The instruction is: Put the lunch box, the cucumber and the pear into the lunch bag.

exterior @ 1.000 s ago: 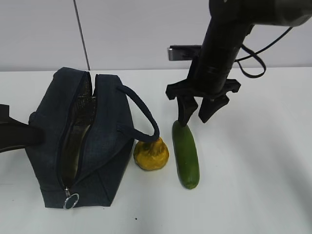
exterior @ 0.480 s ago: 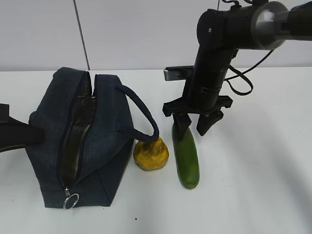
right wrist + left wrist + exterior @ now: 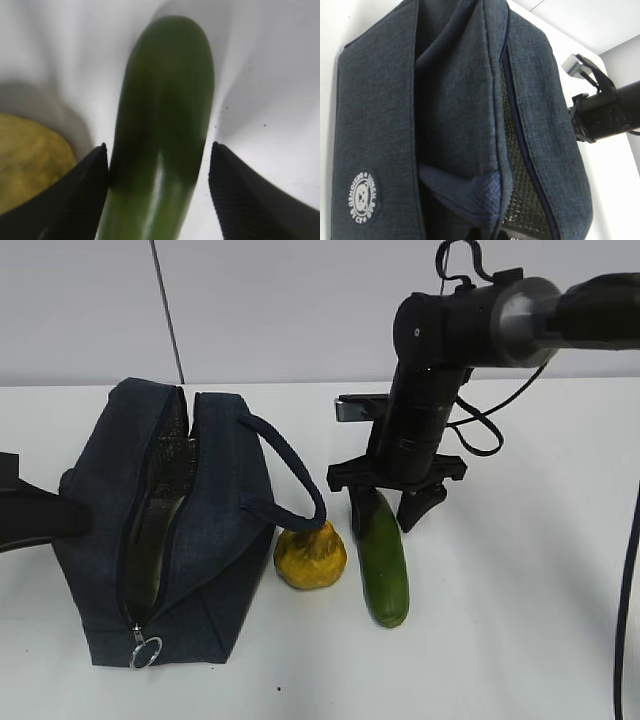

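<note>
The dark green cucumber [image 3: 384, 570] lies on the white table, right of the yellow-orange pear [image 3: 311, 558]. My right gripper [image 3: 386, 518] is open and lowered over the cucumber's far end. In the right wrist view the cucumber [image 3: 165, 115] runs between the two black fingertips [image 3: 90, 185], with the pear [image 3: 30, 160] to the left. The navy lunch bag [image 3: 215, 520] stands unzipped at the left. My left gripper [image 3: 70, 518] is at its left side, shut on a fold of the bag's [image 3: 380, 100] fabric. The lunch box is out of view.
The bag's loop handle [image 3: 300, 475] arches over toward the pear. Its metal ring pull [image 3: 146, 651] hangs at the near end. A white wall rises behind the table. Bare table stretches to the right of the cucumber.
My right gripper has come down from above the cucumber's far end until its fingers straddle it, and it has shifted slightly left. The bag, pear and left arm have stayed still.
</note>
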You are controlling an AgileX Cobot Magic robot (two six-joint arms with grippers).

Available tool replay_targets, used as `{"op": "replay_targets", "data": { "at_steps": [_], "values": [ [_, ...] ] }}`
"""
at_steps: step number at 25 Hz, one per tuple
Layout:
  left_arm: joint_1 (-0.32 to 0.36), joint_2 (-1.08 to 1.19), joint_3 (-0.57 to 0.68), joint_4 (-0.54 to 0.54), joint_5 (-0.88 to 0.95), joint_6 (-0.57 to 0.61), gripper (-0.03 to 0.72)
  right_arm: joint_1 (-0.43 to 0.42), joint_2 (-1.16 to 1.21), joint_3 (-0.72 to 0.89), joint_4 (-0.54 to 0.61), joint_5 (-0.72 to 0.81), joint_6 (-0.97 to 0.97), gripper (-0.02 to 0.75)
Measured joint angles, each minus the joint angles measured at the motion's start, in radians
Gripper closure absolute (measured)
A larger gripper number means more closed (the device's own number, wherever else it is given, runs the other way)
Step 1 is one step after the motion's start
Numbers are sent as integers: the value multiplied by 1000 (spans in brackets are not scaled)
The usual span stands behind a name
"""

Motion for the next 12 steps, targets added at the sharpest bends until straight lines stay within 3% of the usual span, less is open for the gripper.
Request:
{"op": "replay_targets", "data": {
  "at_steps": [6,12],
  "values": [
    [0,0,0,0,0,0,704,0,41,-11,-3,4,5,251],
    [0,0,0,0,0,0,704,0,41,-20,-83,65,6,363]
  ]
}}
